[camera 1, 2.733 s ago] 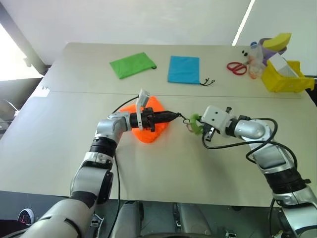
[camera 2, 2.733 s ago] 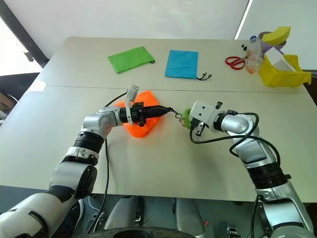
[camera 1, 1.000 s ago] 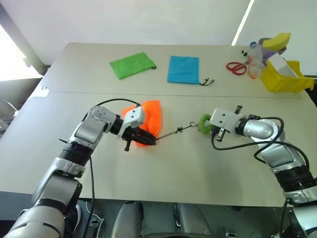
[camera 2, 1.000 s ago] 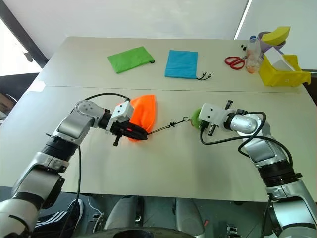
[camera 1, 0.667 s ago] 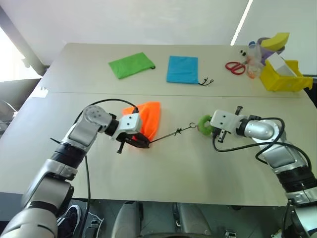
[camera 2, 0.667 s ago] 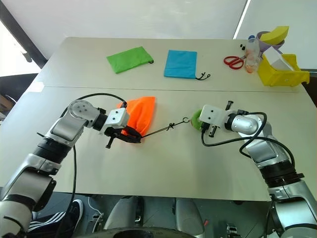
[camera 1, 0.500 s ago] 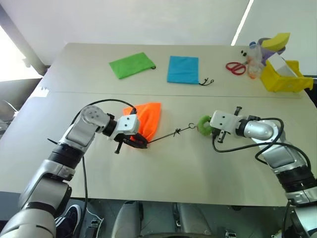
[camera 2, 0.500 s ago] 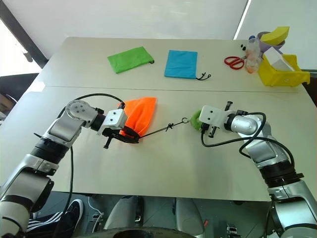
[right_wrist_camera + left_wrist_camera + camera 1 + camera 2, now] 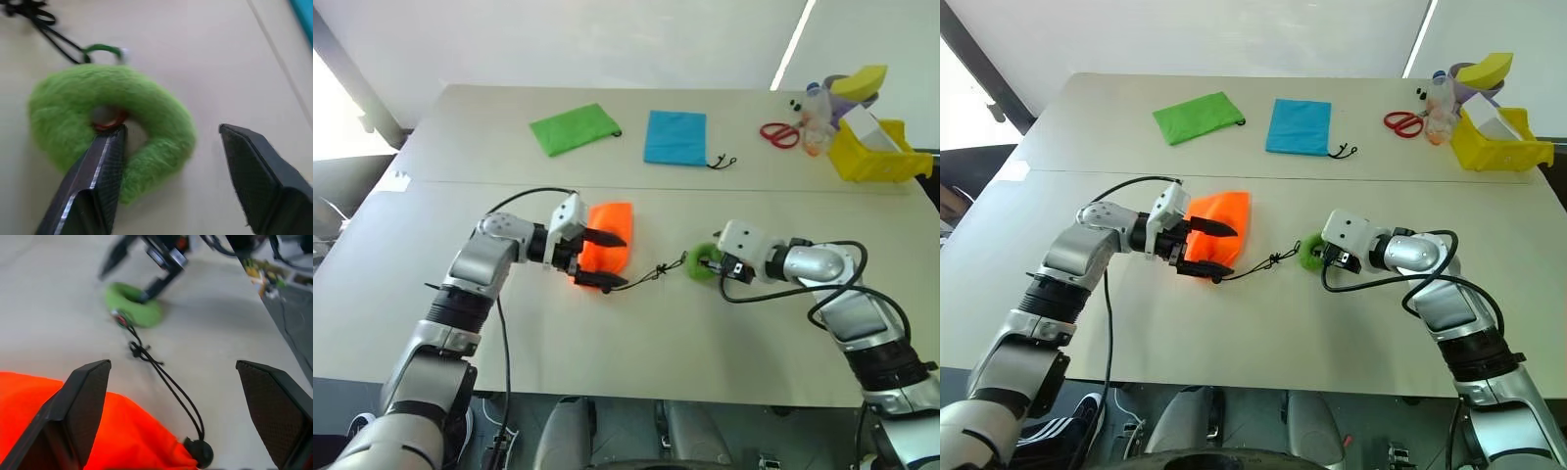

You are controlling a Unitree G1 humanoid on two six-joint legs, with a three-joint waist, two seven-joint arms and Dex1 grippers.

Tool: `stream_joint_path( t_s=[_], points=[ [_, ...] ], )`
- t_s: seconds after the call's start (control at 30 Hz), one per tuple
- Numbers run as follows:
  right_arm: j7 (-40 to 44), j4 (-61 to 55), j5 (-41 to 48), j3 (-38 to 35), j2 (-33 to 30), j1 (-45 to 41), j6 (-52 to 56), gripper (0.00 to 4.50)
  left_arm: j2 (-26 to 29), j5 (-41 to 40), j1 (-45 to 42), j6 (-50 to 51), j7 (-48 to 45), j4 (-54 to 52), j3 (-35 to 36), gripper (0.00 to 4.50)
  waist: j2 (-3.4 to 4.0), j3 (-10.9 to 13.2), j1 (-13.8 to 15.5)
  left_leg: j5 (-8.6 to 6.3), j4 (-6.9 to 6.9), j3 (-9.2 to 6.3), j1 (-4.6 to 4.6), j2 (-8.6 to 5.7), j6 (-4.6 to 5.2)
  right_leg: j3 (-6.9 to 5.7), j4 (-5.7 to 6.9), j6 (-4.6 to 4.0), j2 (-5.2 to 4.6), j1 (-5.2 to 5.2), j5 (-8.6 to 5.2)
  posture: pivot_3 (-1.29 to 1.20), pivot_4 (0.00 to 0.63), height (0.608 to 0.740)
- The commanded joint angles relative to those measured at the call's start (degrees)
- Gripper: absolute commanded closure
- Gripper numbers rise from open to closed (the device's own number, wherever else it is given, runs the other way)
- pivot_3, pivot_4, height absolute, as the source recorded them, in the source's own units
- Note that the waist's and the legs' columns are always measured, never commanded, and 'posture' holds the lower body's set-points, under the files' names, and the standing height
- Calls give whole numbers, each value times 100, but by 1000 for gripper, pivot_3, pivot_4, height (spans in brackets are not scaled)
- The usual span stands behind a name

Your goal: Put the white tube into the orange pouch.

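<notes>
The drawstring pouch [image 9: 607,237] lies on the surface [image 9: 636,323] left of centre; its cord [image 9: 651,277] runs right to the fuzzy ring [image 9: 701,262]; the left gripper [image 9: 598,259] sits over the pouch's near end; the right gripper [image 9: 722,268] is at the ring; along the far edge, from left to right, lie a second pouch [image 9: 574,128], a third pouch [image 9: 675,137], scissors [image 9: 781,134], a bottle [image 9: 816,119] and a bin [image 9: 881,155].
</notes>
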Motion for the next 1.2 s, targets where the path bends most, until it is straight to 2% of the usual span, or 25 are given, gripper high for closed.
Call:
stream_joint_path(
  t_s=[0.03, 0.13, 0.3, 0.4, 0.63, 0.73, 0.83, 1.2],
  points=[
    [-64, -157, 79, -330, -154, -130, -130, 1421, -33, -341, -231, 229, 235, -143, 426, 0, 0, 0, 1, 0, 0, 0, 0, 0, 0, 0, 0, 0, -1, 0, 0, 0, 150, 740],
    [-189, 53, 82, -456, -195, -323, -244, 1421, -24, -442, -281, 301, 427, -86, 642, 0, 0, 0, 1, 0, 0, 1, -1, -1, 0, 0, 0, 0, -1, -1, 0, 0, 150, 740],
    [59, -42, 444, -615, -247, -198, -231, 1421, -70, -656, -241, 488, 823, -209, 968, 0, 0, 0, 0, 0, -1, -1, -1, 1, 0, -1, -1, 0, 1, -1, 0, 0, 150, 740],
    [175, -288, 950, -912, -142, -93, -16, 1421, -20, -739, -108, 535, 1148, -296, 1256, 0, 0, 0, -2, 0, -1, 0, -2, 1, 0, 0, -2, 0, 0, -1, 0, 0, 150, 740],
    [247, -1881, 2477, -1444, 418, 1177, 574, 1421, 411, -625, 1049, 388, 2051, -888, 1908, 0, 0, 0, -10, 0, -11, -22, 1, 12, 0, 0, -2, 0, 5, -3, 0, 0, 150, 740],
    [294, -2136, 2558, -1482, 435, 1755, 343, 1421, 427, -283, 1617, -179, 2694, -840, 2187, 0, 0, 0, 11, 0, -8, -25, 1, 9, 0, 0, -2, 0, -6, 0, 0, 0, 150, 740],
    [437, -1999, 2528, -1483, 342, 2056, 30, 1421, 464, -204, 1981, -409, 2929, -809, 2339, 0, -2, 0, 26, 0, 0, -20, 11, 3, -1, 1, -15, 8, -14, 21, 10, 0, 150, 740],
    [667, -1463, 2315, -1380, 40, 2080, -497, 1421, 491, -323, 2573, -869, 3247, -526, 2792, 0, -3, 0, -5, 9, -6, 0, 37, 8, 6, 3, -17, -1, 2, 35, 22, 0, 150, 740]
  ],
)
